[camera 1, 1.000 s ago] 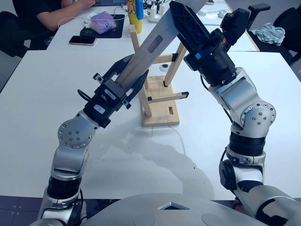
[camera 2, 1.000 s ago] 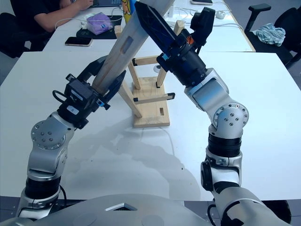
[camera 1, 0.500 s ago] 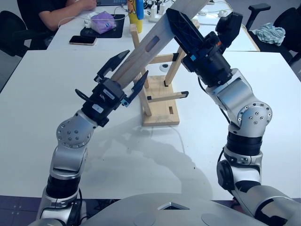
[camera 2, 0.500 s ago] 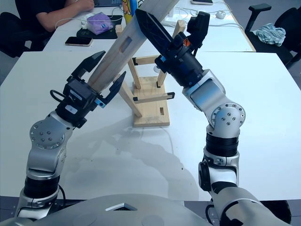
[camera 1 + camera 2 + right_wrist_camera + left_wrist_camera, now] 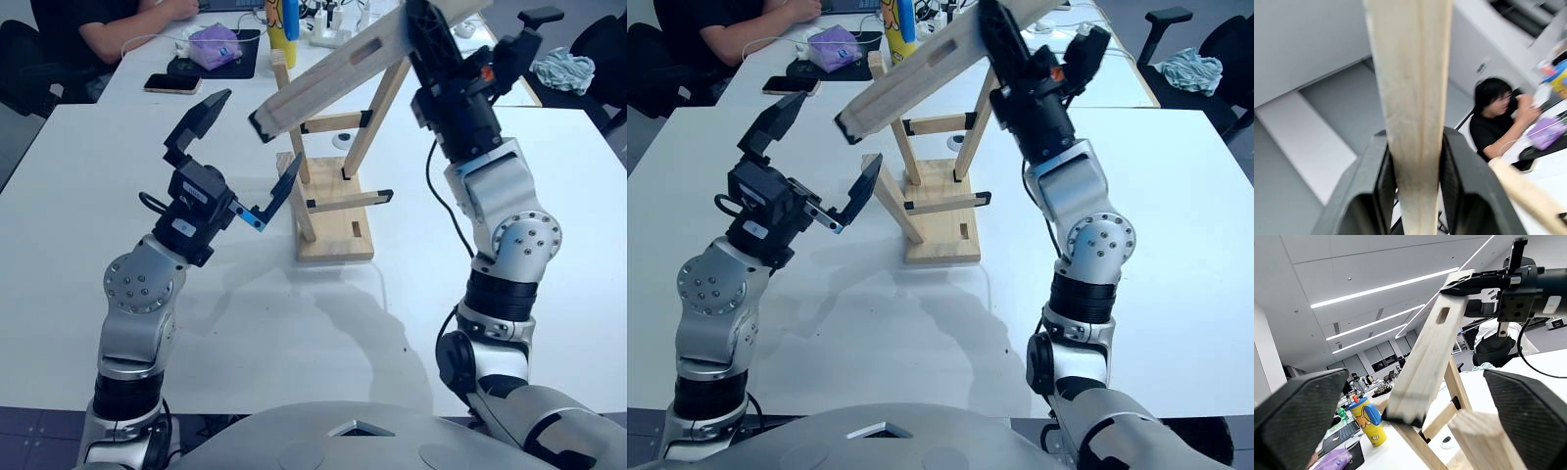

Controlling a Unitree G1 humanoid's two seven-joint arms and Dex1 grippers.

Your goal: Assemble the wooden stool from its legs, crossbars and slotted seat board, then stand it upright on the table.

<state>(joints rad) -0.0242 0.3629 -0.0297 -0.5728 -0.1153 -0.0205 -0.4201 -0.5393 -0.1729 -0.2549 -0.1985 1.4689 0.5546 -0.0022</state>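
My right gripper (image 5: 431, 29) is shut on the slotted seat board (image 5: 343, 69) and holds it in the air, slanting down toward my left side. In the right wrist view the board (image 5: 1410, 98) runs between the black fingers (image 5: 1376, 181). My left gripper (image 5: 257, 132) is open, its fingers (image 5: 1298, 416) spread wide around the board's lower end (image 5: 1405, 411) without touching it. Under the board, the partly built stool (image 5: 333, 186) stands on the table: legs and crossbars rising from a flat wooden board (image 5: 336, 235).
The white table (image 5: 147, 323) has free room in front and on both sides. On the desk behind lie a phone (image 5: 172, 84), a purple pouch (image 5: 216, 44) and a yellow bottle (image 5: 282, 24), with a person seated there. A teal cloth (image 5: 563, 69) lies far right.
My left gripper opened, let go of the seat board and drew back to the left. My right gripper moved the board sideways and swung it to a flatter angle.
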